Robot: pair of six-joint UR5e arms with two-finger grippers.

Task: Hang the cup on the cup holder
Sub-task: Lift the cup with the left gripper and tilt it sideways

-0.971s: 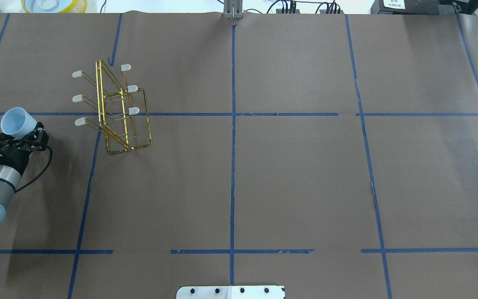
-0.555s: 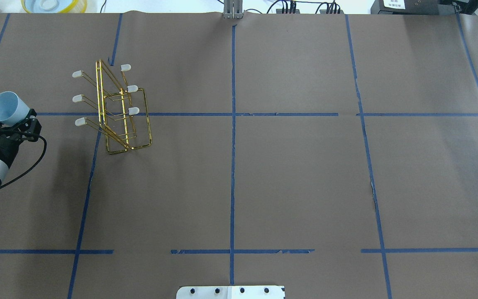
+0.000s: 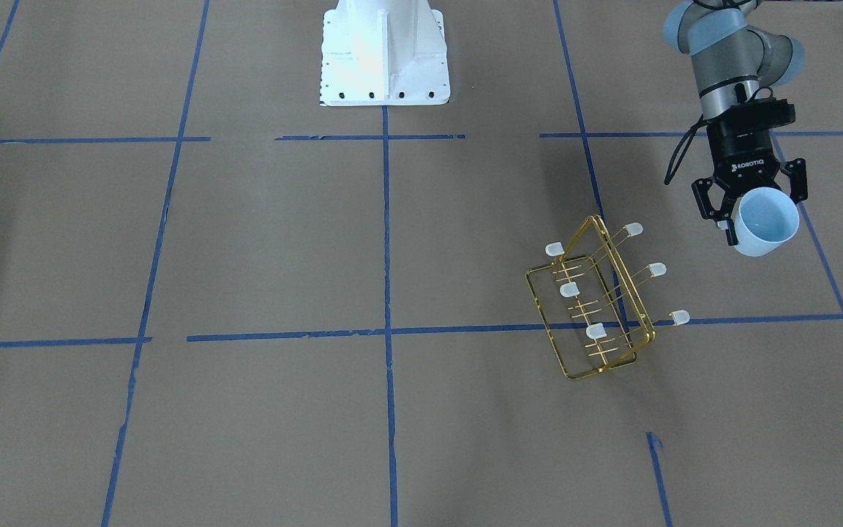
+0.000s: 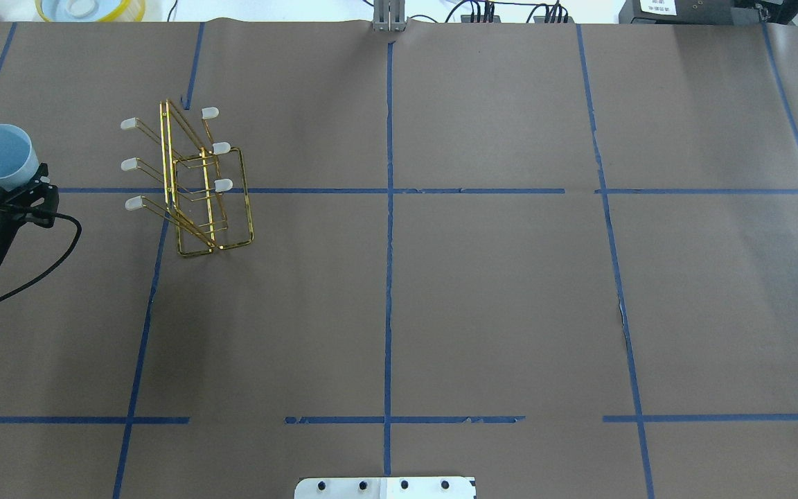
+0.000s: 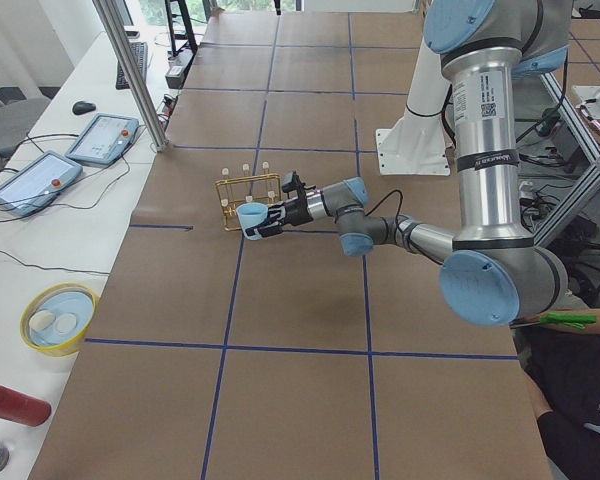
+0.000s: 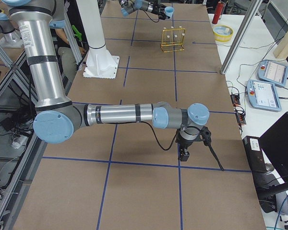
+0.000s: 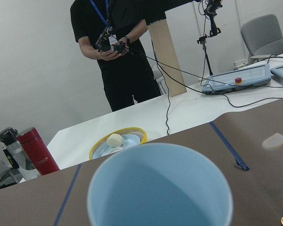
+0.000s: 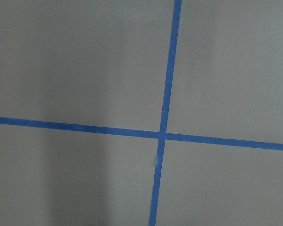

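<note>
The left gripper (image 3: 752, 206) was clamped on the cup (image 3: 764, 228), its black fingers (image 3: 708, 207) pressed to the cup's narrow end from either side. The cup was held off the table (image 4: 496, 298), tilted, with its wide mouth turned up and away from the robot, so both the overhead and the front-facing views looked into its pale blue inside. In the left wrist view its rim filled the lower middle. The holder (image 3: 597, 311) stood on its rectangular base in the robot's left half of the table, over a blue tape line (image 4: 440, 190), with three white-capped prongs slanting out to the side where the cup was and three to the other side. The cup was well apart from the holder, out to the robot's left of it, and touched none of its prongs. The right gripper (image 6: 185, 152) hung low over the brown paper at the far right end of the table, pointing down; it showed only in the right side view, so whether its fingers were apart or together could not be told. Its wrist camera saw only paper and crossing tape. Beyond the table a yellow bowl (image 7: 118, 141) and a red bottle (image 7: 35, 150) sat on a white bench.
</note>
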